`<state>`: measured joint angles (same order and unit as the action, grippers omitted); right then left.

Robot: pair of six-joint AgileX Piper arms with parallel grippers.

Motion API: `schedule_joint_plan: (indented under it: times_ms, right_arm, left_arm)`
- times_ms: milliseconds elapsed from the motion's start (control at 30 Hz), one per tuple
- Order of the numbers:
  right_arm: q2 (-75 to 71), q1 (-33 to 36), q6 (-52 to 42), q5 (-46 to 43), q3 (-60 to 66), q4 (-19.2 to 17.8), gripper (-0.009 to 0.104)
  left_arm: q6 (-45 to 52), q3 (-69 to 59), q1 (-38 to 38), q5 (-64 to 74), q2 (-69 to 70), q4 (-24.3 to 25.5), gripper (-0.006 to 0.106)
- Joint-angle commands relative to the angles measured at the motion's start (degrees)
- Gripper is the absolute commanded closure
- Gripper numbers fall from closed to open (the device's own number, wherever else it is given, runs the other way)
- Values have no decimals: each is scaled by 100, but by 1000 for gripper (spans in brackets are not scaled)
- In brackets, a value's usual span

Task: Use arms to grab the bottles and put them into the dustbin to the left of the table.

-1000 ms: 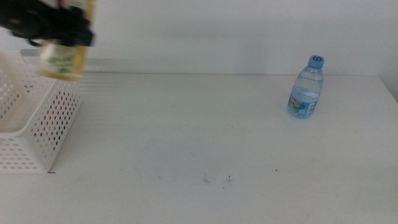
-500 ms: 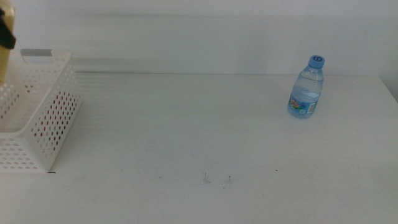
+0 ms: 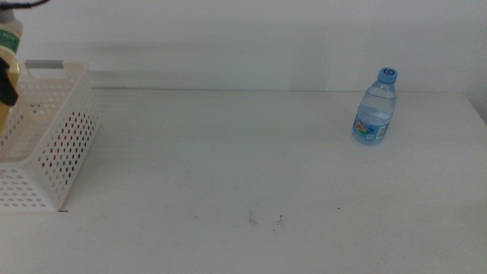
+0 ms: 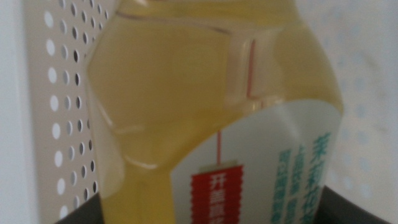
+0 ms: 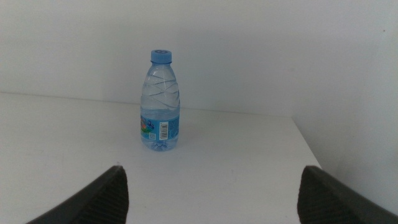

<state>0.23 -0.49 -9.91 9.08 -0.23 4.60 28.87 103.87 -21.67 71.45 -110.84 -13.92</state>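
White tabletop (image 3: 228, 152) stretches bare between the dustbin (image 3: 46, 144) at its left edge and the water bottle (image 3: 374, 106) standing upright near the far right corner. Left gripper (image 4: 205, 208), clamped on the yellow tea bottle (image 4: 205, 93), hangs over the dustbin. Right gripper (image 5: 211, 193) waits near the table, jaws apart, facing the water bottle.
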Motion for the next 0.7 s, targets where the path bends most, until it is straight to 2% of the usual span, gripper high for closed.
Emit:
schedule_joint_plan:
  times_ms: [0, 433, 567, 667]
  right_arm:
    - [-23, -20, -20, -53, 23, -2, 15]
    - [-23, -20, -20, -53, 23, -2, 15]
    - [-23, -20, -20, -53, 23, -2, 15]
    - [-23, -20, -20, -53, 23, -2, 15]
  left_arm:
    - [47, 4, -3, -149, -22, -35, 102]
    - [-18, -158, -3, -149, -417, 424, 102]
    - [38, -158, -3, -149, -533, 416, 102]
    - [83, -158, -3, -149, -627, 343, 98]
